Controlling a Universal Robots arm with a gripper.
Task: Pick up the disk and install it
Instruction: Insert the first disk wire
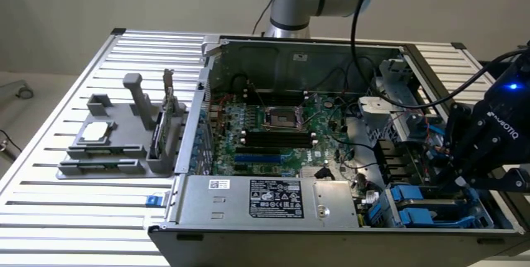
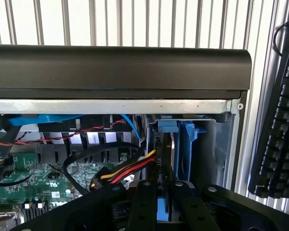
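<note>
An open desktop computer case [image 1: 331, 230] lies on its side on a ribbed aluminium counter [image 1: 49, 217], its green motherboard [image 1: 273, 127] exposed and a large silver power supply box with a black-and-white label [image 1: 269, 202] sitting along the near edge. The robot's hand [image 1: 472, 155], a black unit marked Robotiq with a blue light glowing on top, is lowered into the drive bay corner of the case at the exterior view's right, just above the blue plastic carriers [image 1: 418, 208] there. In the wrist view the two black fingers [image 2: 142, 207] of the hand [image 2: 163, 211] reach down close together on either side of a thin upright edge with blue plastic showing between them; this appears to be the disk [image 2: 164, 214] in its blue carrier frame, clamped between the fingers and standing on edge in the bay slot, though most of its body is hidden. Just beside it stands another blue carrier [image 2: 187, 149] against the grey bay wall. A bundle of red, yellow and black wires [image 2: 127, 171] runs up to the slot. On the counter at the exterior view's left sits a grey fixture block [image 1: 116, 140] carrying a small square silver chip [image 1: 94, 131]. A black keyboard [image 2: 279, 120] lies outside the case in the wrist view.
</note>
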